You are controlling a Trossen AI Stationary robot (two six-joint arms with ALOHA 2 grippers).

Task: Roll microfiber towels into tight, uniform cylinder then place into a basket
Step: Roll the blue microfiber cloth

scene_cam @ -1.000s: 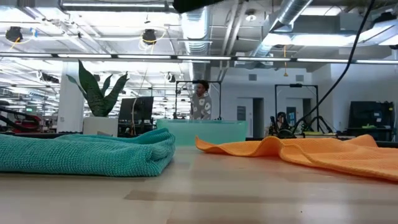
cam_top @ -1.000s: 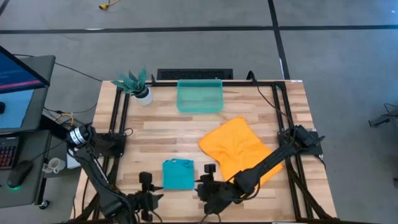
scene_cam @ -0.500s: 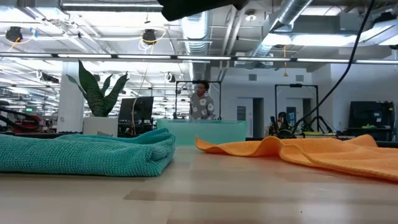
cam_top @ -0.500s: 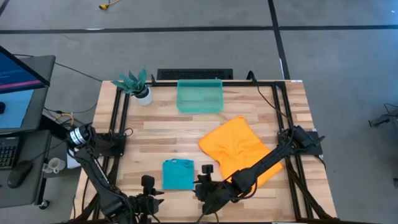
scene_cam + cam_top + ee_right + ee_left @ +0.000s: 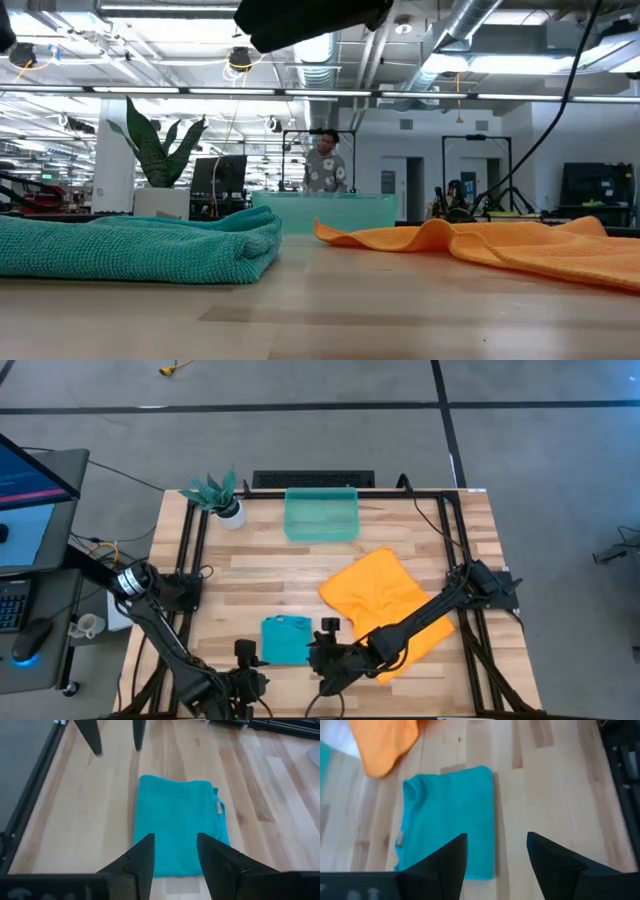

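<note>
I'm looking down on the worktop (image 5: 260,575) and the teal towel (image 5: 286,640) lies flat near the front edge, folded into a neat rectangle. My left tool (image 5: 496,857) hangs above the towel's left side with its fingers spread apart and nothing between them; the cloth's edge and bare wood show in the gap. My right tool (image 5: 173,855) hovers over the towel's right side, its fingers parted too, and it holds nothing. Neither tool is touching the cloth. The orange towel (image 5: 385,600) lies crumpled, just to the right of the teal one, with the right arm reaching across it. The basket (image 5: 321,514) sits at the back of the worktop, well apart from both towels. A potted plant (image 5: 218,495) stands at the back left corner.
</note>
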